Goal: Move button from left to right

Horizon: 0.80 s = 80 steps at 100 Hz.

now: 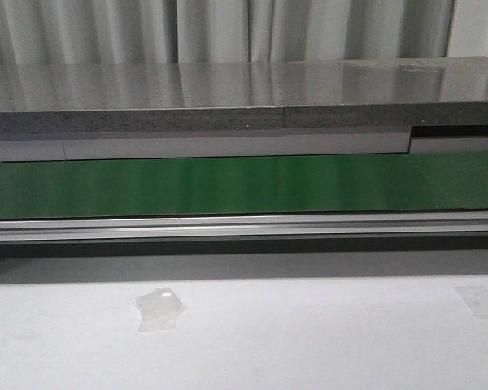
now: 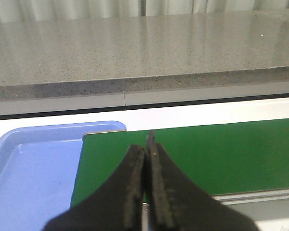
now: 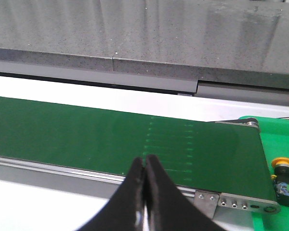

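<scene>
The button (image 3: pixel 284 177), with a yellow cap on a dark body, lies on a bright green surface (image 3: pixel 279 144) just past the end of the green belt (image 3: pixel 111 139) in the right wrist view. My right gripper (image 3: pixel 144 161) is shut and empty, hovering over the belt's near edge, well apart from the button. My left gripper (image 2: pixel 145 144) is shut too, with nothing between its fingers, above the other end of the belt (image 2: pixel 207 154). Neither gripper nor the button shows in the front view, where only the belt (image 1: pixel 244 185) runs across.
A blue tray (image 2: pixel 24 178) sits beside the belt's end in the left wrist view. A grey stone ledge (image 1: pixel 228 97) runs behind the belt. An aluminium rail (image 1: pixel 244 226) edges the belt's front. Clear tape patches (image 1: pixel 160 309) lie on the white table.
</scene>
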Tool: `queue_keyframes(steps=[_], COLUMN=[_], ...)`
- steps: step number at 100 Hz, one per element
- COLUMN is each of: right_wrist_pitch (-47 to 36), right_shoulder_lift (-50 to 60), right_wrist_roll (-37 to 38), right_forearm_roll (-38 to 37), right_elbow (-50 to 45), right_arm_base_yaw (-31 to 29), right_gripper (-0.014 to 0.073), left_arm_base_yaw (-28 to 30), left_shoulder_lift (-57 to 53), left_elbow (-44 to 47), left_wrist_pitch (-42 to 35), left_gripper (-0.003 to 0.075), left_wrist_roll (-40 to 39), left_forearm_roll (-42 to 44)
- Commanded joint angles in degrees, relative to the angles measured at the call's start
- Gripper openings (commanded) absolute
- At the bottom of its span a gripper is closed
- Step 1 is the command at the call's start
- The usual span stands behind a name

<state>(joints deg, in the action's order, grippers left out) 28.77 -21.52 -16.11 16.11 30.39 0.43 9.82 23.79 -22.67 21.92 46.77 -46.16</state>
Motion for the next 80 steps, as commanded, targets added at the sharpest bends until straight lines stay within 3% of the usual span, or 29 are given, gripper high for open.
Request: queue_keyframes(steps=[1,50,80], right_wrist_pitch=[-3.38,-4.03,-11.08], right_shoulder_lift=[-0.43,-0.43,1.1], right_wrist_roll=[-0.51,-0.51,1.93], right_forearm_roll=[0.77,0.77,-1.41], right_elbow=[1.45,1.45,-3.33], right_arm_base_yaw=[0.03,0.03,1.29], right_gripper=[-0.0072,-0.0072,-0.0072], left_arm_base_yaw=[-0.3,-0.3,-0.3], left_shoulder_lift=[0.36,0.36,0.36], left_elbow=[-1.6,-1.6,-1.6], left_wrist_pitch=[-3.1,-3.1,-3.1], left_gripper=[-0.002,-0.002,-0.002], left_wrist_roll=[-0.17,-0.17,-0.17], left_forearm_roll=[-1.79,-1.79,-1.79])
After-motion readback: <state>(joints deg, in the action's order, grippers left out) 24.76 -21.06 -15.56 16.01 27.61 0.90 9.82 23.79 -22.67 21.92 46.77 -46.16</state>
